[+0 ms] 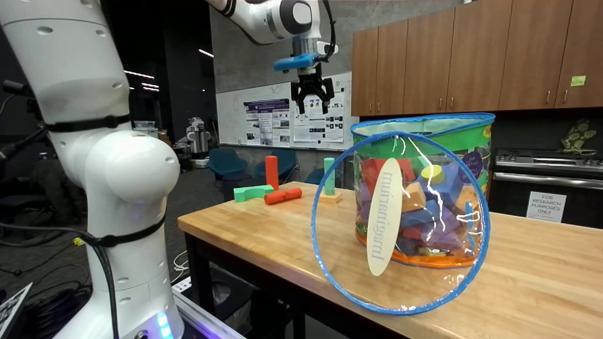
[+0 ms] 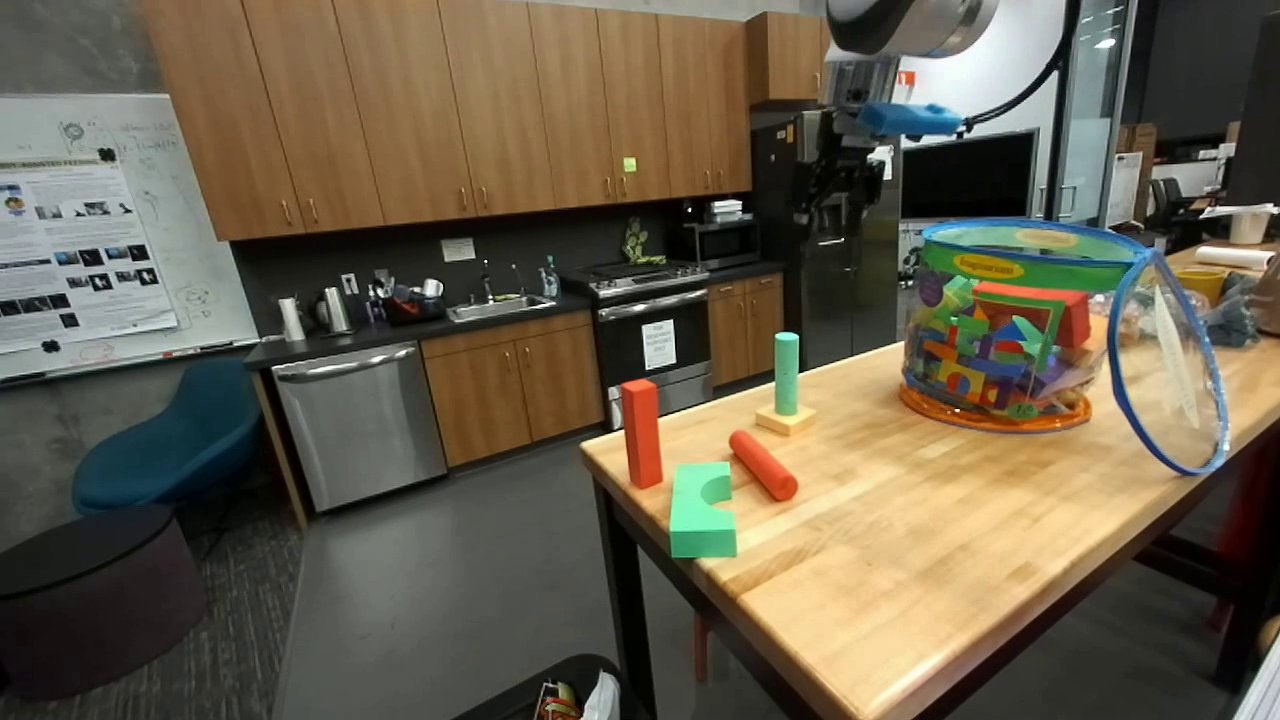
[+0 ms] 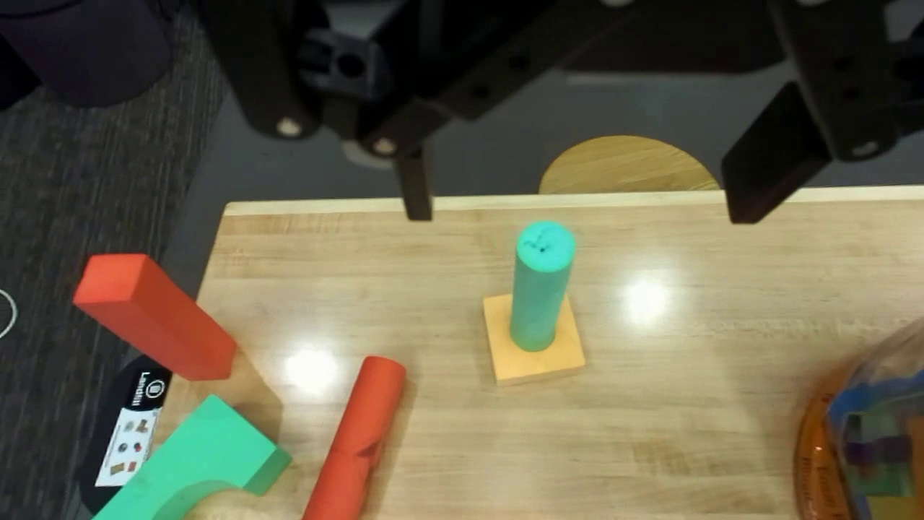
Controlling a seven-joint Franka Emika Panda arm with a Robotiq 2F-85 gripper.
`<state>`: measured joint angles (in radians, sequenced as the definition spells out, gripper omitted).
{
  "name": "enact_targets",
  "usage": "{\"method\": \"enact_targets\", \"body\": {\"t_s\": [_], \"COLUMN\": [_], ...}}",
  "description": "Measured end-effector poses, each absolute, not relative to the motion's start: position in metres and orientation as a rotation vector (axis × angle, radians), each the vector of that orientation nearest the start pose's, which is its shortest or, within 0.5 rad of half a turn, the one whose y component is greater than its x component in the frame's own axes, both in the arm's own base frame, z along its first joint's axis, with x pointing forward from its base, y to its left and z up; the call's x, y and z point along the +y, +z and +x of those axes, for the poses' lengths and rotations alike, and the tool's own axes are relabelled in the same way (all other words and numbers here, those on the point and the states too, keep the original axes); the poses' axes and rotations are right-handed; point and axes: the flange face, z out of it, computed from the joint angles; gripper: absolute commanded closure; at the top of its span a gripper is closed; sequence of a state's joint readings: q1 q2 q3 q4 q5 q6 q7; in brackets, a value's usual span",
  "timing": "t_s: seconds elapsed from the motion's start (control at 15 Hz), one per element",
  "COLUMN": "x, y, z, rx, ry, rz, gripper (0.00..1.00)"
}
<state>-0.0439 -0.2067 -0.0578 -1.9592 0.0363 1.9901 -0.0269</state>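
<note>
Fingers (image 3: 415,184) loom closest to the lens, parted wide, and nothing is held: the claw (image 3: 582,209) is seen hanging high above the surface (image 3: 686,419), only air between its tips. Below it, nearest of all, a green cylinder (image 3: 538,296) is spotted upright on a flat tan block (image 3: 534,362), well apart from both fingers. Should that cylinder be gripped, care is called for: the gap ought to be centred over it, the descent kept vertical, both sides met together, since a nudge could well topple it from its small footing. Foam is suspected, so a light squeeze should do.

Off to one side of the claw, a red cylinder (image 3: 361,426) is found lying down, a nick showing in its flank; farther out that way, a green notched block (image 3: 209,448) is set near an upright red block (image 3: 162,321), both close to the surface's end. And on the claw's opposite side, the big clear tub (image 1: 466,136)! Blocks (image 1: 414,197) in red, blue, purple, tan and yellow can be made out heaped inside, and its round lid (image 1: 385,216), rimmed in blue, is hung open beside it. Well below the claw, out by the surface's end, a dark bin (image 2: 575,668) is glimpsed, a white bag (image 2: 603,697) showing inside.
</note>
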Motion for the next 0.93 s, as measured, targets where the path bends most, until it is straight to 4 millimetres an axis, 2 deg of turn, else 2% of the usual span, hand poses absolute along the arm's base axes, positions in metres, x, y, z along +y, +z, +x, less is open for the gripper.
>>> {"method": "enact_targets", "body": {"t_s": [0.2, 0.4, 0.53, 0.73, 0.93], "x": [-0.037, -0.042, -0.049, -0.059, -0.068], "y": [0.544, 0.495, 0.470, 0.443, 0.432], "z": [0.542, 0.559, 0.566, 0.574, 0.582], "rx": [0.129, 0.145, 0.163, 0.170, 0.141], "ry": [-0.366, -0.318, -0.270, -0.223, -0.233], "rz": [-3.086, -3.095, -3.101, -3.108, -3.115], "gripper": [0.00, 0.00, 0.00, 0.00, 0.00]}}
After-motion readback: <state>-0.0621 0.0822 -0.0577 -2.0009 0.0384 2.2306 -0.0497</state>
